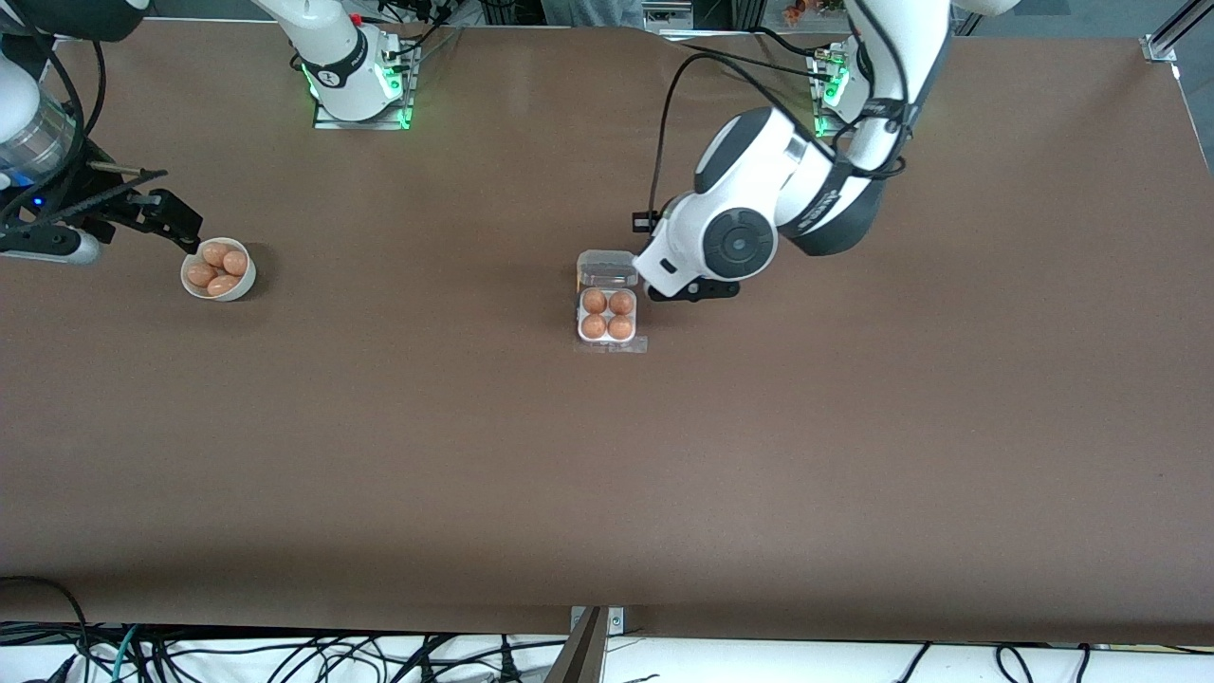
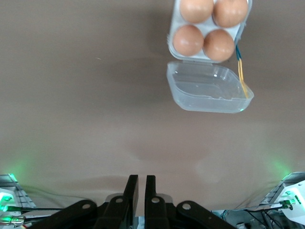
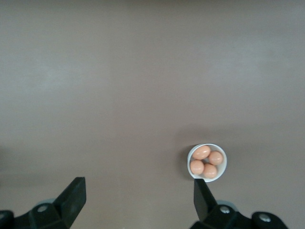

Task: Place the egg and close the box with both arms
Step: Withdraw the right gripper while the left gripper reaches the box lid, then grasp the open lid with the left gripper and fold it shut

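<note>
We've got the box (image 1: 608, 308) mid-frame in the front view, all four cells filled, lid flipped open. Left gripper (image 2: 141, 191) hangs empty just beside it, fingers slightly apart. Right gripper (image 3: 138, 200) sits spread wide by the bowl (image 1: 219, 270), upper left.

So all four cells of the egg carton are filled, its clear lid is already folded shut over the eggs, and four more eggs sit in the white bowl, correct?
Not quite. The egg carton holds four eggs and the white bowl holds four more, but the clear lid is not shut: the left wrist view shows it lying open, hinged back beside the tray. The rest stands.
</note>
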Robot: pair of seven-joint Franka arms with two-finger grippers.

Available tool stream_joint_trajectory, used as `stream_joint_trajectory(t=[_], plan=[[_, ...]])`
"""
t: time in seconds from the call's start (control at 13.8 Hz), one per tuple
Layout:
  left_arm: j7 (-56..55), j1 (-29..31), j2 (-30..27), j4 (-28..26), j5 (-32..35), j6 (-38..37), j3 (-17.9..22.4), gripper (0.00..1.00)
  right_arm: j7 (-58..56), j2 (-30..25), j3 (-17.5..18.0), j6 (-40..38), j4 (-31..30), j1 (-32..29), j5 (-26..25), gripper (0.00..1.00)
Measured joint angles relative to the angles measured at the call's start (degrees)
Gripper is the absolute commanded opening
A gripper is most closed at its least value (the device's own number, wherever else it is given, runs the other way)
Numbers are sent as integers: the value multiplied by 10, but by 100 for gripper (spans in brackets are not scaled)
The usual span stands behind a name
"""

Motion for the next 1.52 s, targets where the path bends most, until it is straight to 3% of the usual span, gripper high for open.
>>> stream_joint_trajectory(t=[0.65, 1.52], plan=[[-35, -64, 92, 35, -2, 22, 0, 12, -15, 7, -22, -3, 12, -17, 16, 100], [-112, -80, 106, 40, -9, 93, 0, 9, -15, 24, -21, -15, 35, -15, 32, 100]])
